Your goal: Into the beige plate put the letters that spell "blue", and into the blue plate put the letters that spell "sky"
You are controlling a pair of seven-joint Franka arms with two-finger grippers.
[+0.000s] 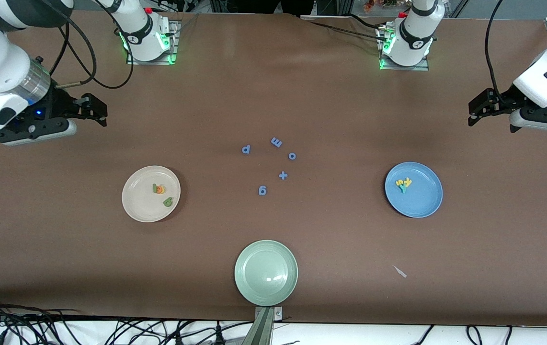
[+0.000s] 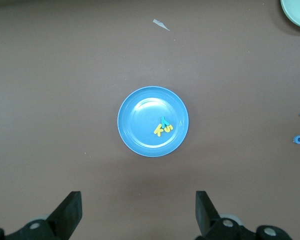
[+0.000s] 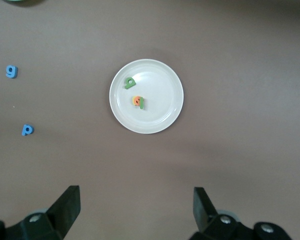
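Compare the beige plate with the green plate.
The beige plate is cream-coloured; the green plate is pale green. The beige plate holds small foam letters, green and orange; the green plate holds nothing. The beige plate lies toward the right arm's end of the table; the green plate lies mid-table, nearer the front camera. Both are round, shallow and look the same size.

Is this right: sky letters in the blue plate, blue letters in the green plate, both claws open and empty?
Not quite. The blue letters lie in the beige plate, as the front view shows; the green plate holds none. The sky letters do sit in the blue plate, and left claw and right claw are open, empty.
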